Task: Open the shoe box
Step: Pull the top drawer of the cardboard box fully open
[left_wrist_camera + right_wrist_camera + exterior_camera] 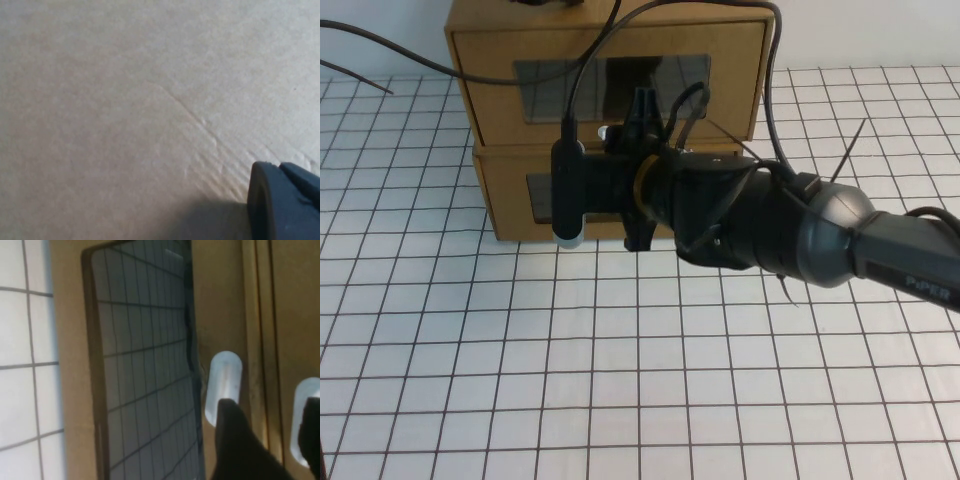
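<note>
Reading on right arm (820, 235): pale capitals "PIPER" on the dark link at the right border of the high view.
Near cloth: white tablecloth (620, 380) ruled with a thin dark grid, flat and matte; a wide stretch of it lies in front of the boxes.
Arm shell: smooth, rounded black and grey housings, extending in from the right toward the boxes.
Wrist camera (568, 190): black upright cylinder with a pale end, on the left of the wrist.
Right gripper (270, 405): at the front of the stack, level with the seam where the two boxes meet; its dark fingers (235, 440) are spread apart, with only cardboard showing between them.
Oval cut-outs (224, 385): two pale rounded slots, one on either side of the seam; a fingertip lies in front of each, and contact cannot be told.
Lower shoe box (510, 205): brown cardboard, square-edged, on the cloth at the far part of the table; its front is flush and closed; its dark glossy window (145, 365) mirrors the grid.
Upper shoe box (490, 70): same cardboard, stacked on the lower one, overhanging slightly on the left, closed.
Cables (775, 90): black, looping across the upper front down to the wrist.
Side room: cloth shows on both sides of the stack; a pale wall (380, 30) stands behind.
Left gripper (280, 200): dark blue-grey, close over a plain cardboard surface (125, 100) with a diagonal crease; open or closed cannot be told.
</note>
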### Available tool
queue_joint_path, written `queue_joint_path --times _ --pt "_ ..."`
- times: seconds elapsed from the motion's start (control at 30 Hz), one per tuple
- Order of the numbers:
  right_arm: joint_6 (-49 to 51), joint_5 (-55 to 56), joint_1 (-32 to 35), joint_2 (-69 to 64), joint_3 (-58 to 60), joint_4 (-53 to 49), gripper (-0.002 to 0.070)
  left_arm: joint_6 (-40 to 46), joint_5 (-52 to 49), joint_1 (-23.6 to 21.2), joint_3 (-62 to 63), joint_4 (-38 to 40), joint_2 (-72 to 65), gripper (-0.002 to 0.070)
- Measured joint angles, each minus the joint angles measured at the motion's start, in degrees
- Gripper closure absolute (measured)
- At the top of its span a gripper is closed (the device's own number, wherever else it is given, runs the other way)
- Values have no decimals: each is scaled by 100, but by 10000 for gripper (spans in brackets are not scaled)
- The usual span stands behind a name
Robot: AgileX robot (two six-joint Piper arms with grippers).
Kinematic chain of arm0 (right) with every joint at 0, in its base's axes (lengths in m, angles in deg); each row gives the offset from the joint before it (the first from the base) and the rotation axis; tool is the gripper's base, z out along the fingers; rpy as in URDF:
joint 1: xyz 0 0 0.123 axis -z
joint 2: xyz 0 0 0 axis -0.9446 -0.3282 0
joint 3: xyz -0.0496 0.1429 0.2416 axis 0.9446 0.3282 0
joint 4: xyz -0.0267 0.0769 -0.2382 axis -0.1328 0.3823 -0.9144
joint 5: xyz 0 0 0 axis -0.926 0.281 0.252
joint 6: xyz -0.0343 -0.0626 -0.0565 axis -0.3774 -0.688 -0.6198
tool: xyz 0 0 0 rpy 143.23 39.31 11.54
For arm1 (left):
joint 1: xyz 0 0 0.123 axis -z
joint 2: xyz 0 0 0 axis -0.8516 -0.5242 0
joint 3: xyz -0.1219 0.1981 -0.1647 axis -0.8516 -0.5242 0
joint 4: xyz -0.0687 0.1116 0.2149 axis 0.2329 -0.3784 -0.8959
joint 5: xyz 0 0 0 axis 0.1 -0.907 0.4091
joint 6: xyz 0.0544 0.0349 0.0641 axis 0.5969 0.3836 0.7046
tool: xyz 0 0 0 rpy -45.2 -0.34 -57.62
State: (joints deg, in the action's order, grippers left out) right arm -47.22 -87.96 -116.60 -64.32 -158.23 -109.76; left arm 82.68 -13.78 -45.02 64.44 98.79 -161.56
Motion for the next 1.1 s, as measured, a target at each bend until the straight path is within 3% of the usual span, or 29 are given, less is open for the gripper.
queue_joint_path --times 1.1 --pt "434 -513 1 61 -185 -103 444 22 -51 0 0 21 0 677"
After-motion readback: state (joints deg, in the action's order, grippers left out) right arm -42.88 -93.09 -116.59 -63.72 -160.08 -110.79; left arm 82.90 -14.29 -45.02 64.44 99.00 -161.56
